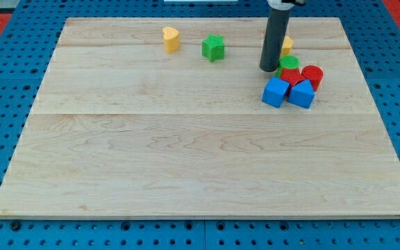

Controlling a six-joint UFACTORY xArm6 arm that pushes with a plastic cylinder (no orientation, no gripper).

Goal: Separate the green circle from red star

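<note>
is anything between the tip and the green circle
Nothing visible: my tip sits right at the view's left edge of the green circle. The red star touches the circle just below it, with a yellow block above.

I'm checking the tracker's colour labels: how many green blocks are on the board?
2. A green star stands alone near the view's top centre; a green circle sits in the right cluster, just right of my tip, touching the red star. No more hide behind the rod.
</note>
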